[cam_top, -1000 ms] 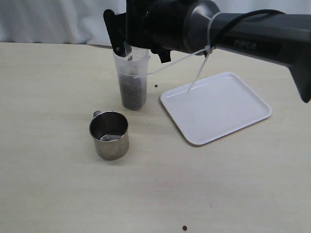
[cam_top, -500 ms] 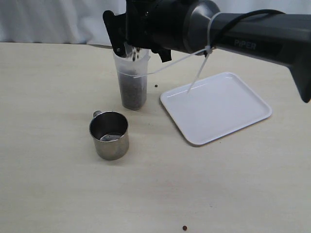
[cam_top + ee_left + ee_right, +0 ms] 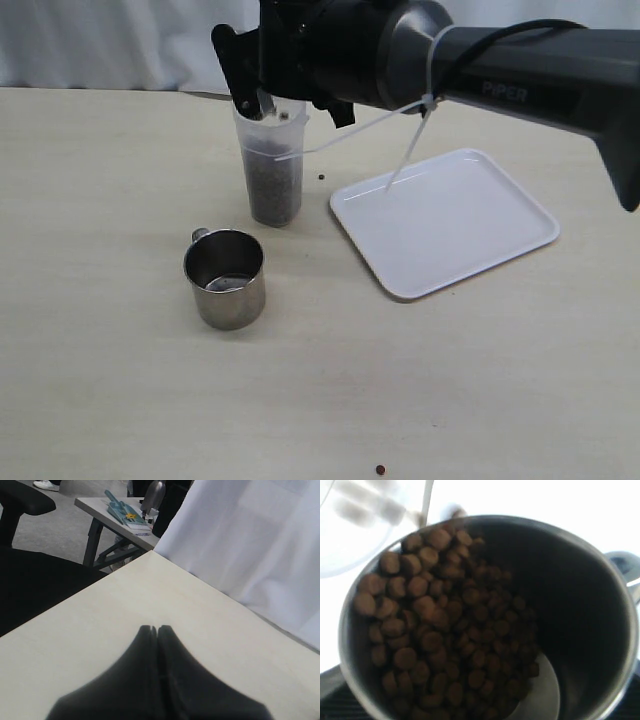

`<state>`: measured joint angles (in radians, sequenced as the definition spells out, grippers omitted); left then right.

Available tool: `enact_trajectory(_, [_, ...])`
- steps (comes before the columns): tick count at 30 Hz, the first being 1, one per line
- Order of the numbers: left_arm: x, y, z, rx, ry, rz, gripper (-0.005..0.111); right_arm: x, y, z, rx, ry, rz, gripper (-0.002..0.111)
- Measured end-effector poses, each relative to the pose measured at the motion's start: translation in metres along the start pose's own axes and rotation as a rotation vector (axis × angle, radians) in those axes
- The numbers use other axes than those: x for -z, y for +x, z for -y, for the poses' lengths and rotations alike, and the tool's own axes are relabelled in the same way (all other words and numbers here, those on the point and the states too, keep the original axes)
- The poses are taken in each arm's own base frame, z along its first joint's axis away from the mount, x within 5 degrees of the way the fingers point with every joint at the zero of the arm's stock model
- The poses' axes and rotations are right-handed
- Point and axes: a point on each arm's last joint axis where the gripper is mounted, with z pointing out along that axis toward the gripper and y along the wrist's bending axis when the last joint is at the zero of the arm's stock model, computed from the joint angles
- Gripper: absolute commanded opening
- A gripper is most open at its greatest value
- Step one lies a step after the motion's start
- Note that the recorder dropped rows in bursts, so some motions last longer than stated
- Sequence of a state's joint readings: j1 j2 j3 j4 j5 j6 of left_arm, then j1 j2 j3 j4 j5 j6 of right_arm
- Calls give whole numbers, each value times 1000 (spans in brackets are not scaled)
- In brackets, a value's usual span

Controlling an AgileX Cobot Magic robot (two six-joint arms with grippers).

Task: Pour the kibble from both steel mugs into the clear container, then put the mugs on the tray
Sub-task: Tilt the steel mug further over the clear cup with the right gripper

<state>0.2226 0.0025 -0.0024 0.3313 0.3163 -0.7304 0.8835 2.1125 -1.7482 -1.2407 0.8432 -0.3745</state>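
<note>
My right gripper (image 3: 248, 72) is shut on a steel mug (image 3: 263, 102), holding it tipped over the mouth of the clear container (image 3: 273, 150). Only a sliver of that mug shows under the arm in the exterior view. The right wrist view looks into the mug (image 3: 600, 560), where kibble (image 3: 435, 630) is piled against the low side toward the container's rim (image 3: 350, 540). Kibble (image 3: 273, 192) fills the lower part of the container. The second steel mug (image 3: 225, 278) stands upright in front of the container, with no kibble showing inside. The white tray (image 3: 445, 220) lies to the right with nothing on it. My left gripper (image 3: 158, 629) is shut on nothing over a table corner.
Stray pellets lie on the table, one (image 3: 321, 178) between container and tray and one (image 3: 380, 469) near the front edge. The right arm (image 3: 520, 75) spans the upper right of the exterior view, above the tray. A white curtain (image 3: 260, 540) hangs behind the table.
Half a second ago pellets were falling from the tipped mug into the container; some are still falling now. The arm has hardly moved.
</note>
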Motion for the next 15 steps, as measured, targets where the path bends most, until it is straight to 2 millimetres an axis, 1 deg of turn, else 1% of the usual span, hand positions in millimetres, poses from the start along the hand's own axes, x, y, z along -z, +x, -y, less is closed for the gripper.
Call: enact_trajectory(15, [0,0,0,0,0,0,0,0,1,4,79,38,-12,5])
